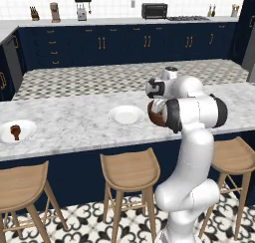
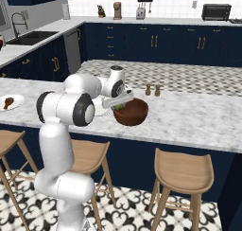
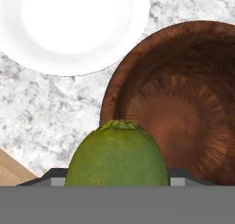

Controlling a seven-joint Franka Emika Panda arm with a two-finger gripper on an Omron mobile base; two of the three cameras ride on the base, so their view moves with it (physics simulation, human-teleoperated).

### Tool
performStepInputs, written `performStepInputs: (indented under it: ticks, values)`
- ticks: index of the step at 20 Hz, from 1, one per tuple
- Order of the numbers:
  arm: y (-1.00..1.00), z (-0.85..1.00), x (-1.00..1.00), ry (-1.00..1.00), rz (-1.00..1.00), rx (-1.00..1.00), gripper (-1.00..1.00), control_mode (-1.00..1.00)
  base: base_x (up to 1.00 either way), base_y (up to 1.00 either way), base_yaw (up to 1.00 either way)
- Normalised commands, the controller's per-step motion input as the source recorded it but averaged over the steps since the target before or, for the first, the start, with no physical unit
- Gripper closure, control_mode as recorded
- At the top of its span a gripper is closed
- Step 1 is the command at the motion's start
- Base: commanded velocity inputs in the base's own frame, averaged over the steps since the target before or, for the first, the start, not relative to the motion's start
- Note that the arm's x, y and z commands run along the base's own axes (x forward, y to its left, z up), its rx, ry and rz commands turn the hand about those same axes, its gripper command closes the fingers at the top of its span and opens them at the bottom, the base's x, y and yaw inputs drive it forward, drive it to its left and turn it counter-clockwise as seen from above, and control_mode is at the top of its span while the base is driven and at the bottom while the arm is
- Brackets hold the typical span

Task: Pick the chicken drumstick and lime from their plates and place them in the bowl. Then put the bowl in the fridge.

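Note:
My gripper [image 2: 119, 105] is shut on the lime [image 3: 117, 154], a round yellowish-green fruit that hangs over the near rim of the dark reddish-brown bowl [image 3: 183, 103]. The bowl [image 2: 131, 112] stands on the marble island and nothing lies inside it. Just left of it is a bare white plate [image 3: 73, 25], also seen behind my arm [image 1: 126, 114]. Far to the left, the chicken drumstick [image 1: 15, 131] lies on the second white plate [image 1: 28, 125]. The fridge is out of view.
Wooden stools [image 1: 129, 170] line the island's near edge below the counter. Two small shakers [image 2: 152, 90] stand behind the bowl. Navy cabinets with gold handles and a back counter with appliances [image 1: 154, 10] lie beyond the island.

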Motion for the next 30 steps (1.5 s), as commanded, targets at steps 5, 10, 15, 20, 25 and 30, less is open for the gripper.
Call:
performStepInputs:
  ticks: [5, 10, 15, 20, 25, 30]
  values:
    - [-0.46, -0.02, 0.98, 0.05, -0.01, 0.0, 1.0, -1.0, 0.0, 0.0, 0.0]
    - [-0.06, -0.59, 0.43, 0.02, -0.06, -0.02, 1.0, -1.0, 0.0, 0.0, 0.0]
    - [0.0, -0.75, 0.23, 0.07, -0.08, -0.01, -1.0, -1.0, 0.0, 0.0, 0.0]
    - [-0.07, -0.08, 0.13, 0.03, -0.03, 0.0, -1.0, -1.0, 0.0, 0.0, 0.0]
    - [-0.07, 0.08, -0.09, 0.05, 0.0, 0.0, -1.0, -1.0, 0.0, 0.0, 0.0]
    - [0.02, 0.57, -0.46, 0.0, 0.0, 0.02, -1.0, -1.0, 0.0, 0.0, 0.0]
